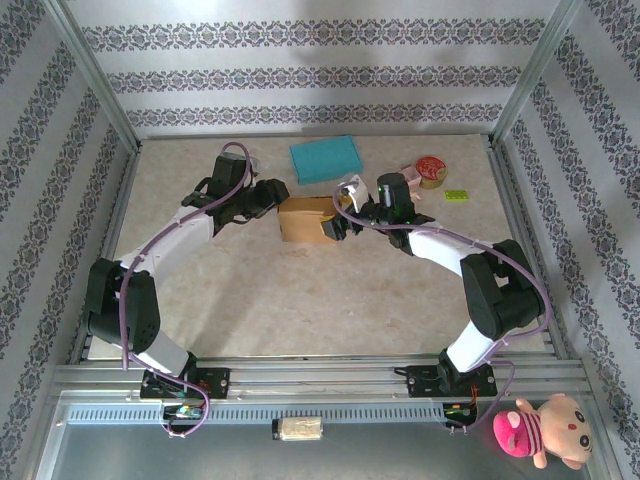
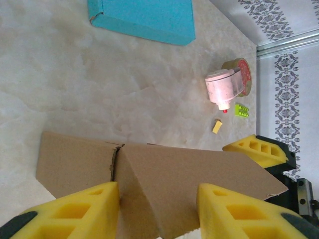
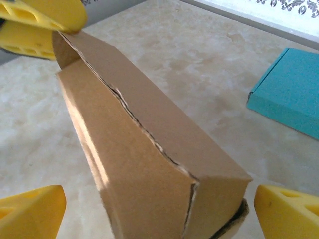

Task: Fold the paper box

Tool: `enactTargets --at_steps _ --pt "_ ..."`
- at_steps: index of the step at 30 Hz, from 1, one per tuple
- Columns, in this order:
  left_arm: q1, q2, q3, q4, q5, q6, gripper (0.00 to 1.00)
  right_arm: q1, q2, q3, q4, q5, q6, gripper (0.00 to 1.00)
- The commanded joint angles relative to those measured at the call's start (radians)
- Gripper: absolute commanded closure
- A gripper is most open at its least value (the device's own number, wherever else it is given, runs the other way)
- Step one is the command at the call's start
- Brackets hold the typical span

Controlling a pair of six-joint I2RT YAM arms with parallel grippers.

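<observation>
Near edge, right corner: pink plush toy (image 1: 545,428) seen lying beyond the rail, off the table (image 1: 300,300). Mid-table: brown paper box (image 1: 305,218) found between the two grippers, folded into a long closed shape, a rough seam running along its top. Right gripper (image 1: 337,226) placed at its right end, fingers (image 3: 30,211) spread wide, one to each side of the box's end. Left gripper (image 1: 270,196) placed at the left end, fingers (image 2: 75,209) straddling the cardboard; whether it is clamped cannot be told. Farther back: teal flat box (image 1: 325,158), tape roll (image 1: 432,170) and small green block (image 1: 456,195) noted
</observation>
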Motion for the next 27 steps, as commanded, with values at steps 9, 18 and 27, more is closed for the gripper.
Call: enactTargets --at_steps 9,18,27 --pt "0.001 0.010 -0.031 -0.024 -0.001 0.027 0.57 -0.054 -0.203 0.149 -0.301 0.158 0.698 0.04" --pt "0.001 -0.006 -0.050 -0.015 -0.003 0.032 0.57 -0.012 -0.108 0.402 -0.736 0.228 0.916 0.29" --pt "-0.001 -0.002 -0.048 -0.007 0.005 0.033 0.57 0.033 -0.025 0.445 -0.759 0.300 0.852 0.54"
